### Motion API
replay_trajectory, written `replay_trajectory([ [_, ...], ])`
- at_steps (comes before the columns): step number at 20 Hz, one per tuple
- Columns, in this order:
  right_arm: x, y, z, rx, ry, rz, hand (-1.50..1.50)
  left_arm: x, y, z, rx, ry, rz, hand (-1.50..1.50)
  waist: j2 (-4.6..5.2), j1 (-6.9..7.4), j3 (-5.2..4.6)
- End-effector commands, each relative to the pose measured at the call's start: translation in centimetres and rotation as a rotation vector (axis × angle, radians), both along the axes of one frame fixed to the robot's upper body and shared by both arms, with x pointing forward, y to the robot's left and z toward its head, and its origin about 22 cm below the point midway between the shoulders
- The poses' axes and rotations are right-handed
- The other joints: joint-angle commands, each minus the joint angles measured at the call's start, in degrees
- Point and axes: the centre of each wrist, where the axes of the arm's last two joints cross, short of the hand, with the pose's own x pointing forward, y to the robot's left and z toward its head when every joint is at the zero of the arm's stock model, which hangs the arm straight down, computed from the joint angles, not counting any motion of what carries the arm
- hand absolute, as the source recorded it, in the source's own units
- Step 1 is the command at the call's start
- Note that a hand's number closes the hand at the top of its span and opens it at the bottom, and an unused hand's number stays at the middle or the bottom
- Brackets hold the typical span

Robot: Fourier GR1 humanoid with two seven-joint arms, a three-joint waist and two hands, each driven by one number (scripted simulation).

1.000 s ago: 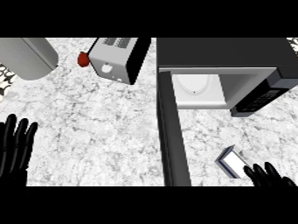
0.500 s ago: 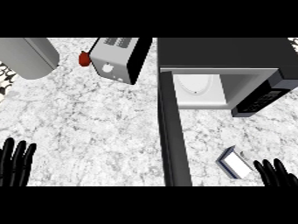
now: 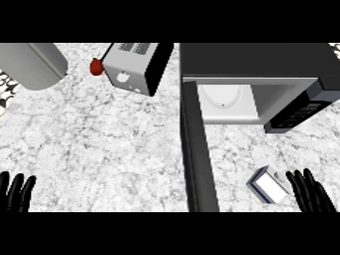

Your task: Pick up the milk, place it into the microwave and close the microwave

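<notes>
A small white milk carton with a dark side lies on the marble counter near the front right. My right hand stands just right of it, fingers straight and pointing up, apart from the carton. The black microwave sits at the back right with its door swung open toward me, showing a white cavity. My left hand rests open at the lower left edge, far from everything.
A silver toaster stands at the back centre with a small red object beside it. A grey cylindrical container lies at the back left. The open microwave door splits the counter between my hands.
My left hand has slid down toward the lower edge of the view. The milk carton now shows fully beside my right hand.
</notes>
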Motion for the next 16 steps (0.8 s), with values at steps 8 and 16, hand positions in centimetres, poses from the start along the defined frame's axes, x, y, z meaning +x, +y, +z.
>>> replay_trajectory([
  [8,4.3,-4.5,-4.2,-0.053,0.029,-0.121,-1.5,-1.0,-0.9,-1.4,0.019,-0.009,-0.009,-1.5,0.11,0.29,0.02],
  [16,5.1,-6.9,-8.0,-0.091,0.061,-0.139,-1.5,-1.8,-1.7,-0.8,0.005,0.013,-0.016,-1.5,0.12,0.21,0.04],
])
